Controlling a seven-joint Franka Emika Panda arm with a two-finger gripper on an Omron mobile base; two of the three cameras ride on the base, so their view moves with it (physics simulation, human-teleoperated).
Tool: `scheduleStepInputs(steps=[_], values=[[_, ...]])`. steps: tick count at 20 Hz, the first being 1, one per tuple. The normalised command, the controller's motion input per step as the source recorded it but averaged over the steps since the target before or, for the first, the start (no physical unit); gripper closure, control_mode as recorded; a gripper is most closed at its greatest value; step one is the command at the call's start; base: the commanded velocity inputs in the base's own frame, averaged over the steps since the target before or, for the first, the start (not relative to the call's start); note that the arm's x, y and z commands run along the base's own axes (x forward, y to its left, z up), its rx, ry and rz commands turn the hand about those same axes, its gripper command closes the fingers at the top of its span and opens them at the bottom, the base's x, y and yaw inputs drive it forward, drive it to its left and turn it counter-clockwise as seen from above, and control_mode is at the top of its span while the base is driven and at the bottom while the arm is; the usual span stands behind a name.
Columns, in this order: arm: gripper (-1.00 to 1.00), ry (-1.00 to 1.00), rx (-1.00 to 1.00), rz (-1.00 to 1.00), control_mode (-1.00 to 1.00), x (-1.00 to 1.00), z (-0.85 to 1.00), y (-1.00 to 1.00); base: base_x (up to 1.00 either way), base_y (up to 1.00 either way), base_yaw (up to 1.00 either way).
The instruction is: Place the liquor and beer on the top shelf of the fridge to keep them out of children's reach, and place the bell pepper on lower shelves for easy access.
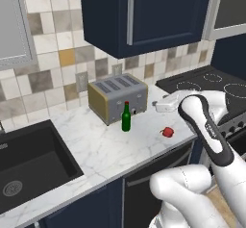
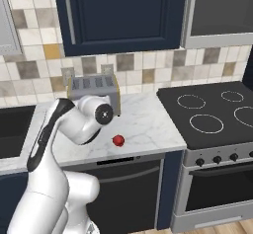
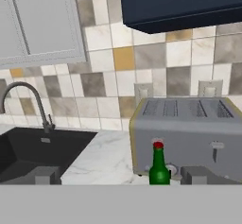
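I am lining up on the beer (image 3: 159,165), the slim green bottle with the red cap standing upright on the marble counter (image 1: 103,147) just in front of the toaster (image 1: 117,97). It is tall and narrow, so I am risking tipping it if one finger (image 3: 41,175) is clipping it before the other, or shoving it back against the toaster. The bell pepper (image 1: 167,132) is sitting to its right, apart from it, near the counter's front edge; a careless sweep of my arm could be sending it rolling off. My gripper (image 3: 120,179) is standing wide open, the bottle showing between the two tips in the hand view, and I am holding nothing and touching nothing
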Motion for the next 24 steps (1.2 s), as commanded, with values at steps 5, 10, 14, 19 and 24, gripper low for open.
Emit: scheduleStepInputs(steps=[5,10,14,19,24], values=[[-1.00,0.00,0.00,0.02,-1.00,0.33,-0.15,0.00,0.00,0.00,0.00],[-1.00,-0.04,0.00,0.03,-1.00,0.09,-0.38,0.00,0.00,0.00,0.00],[-1.00,-0.12,0.00,0.05,-1.00,0.00,-0.50,0.01,0.00,0.00,0.00],[-1.00,-0.08,0.00,0.06,-1.00,0.02,-0.29,0.11,0.00,0.00,0.00],[-1.00,-0.02,0.00,0.07,-1.00,0.16,-0.01,0.21,0.00,0.00,0.00]])
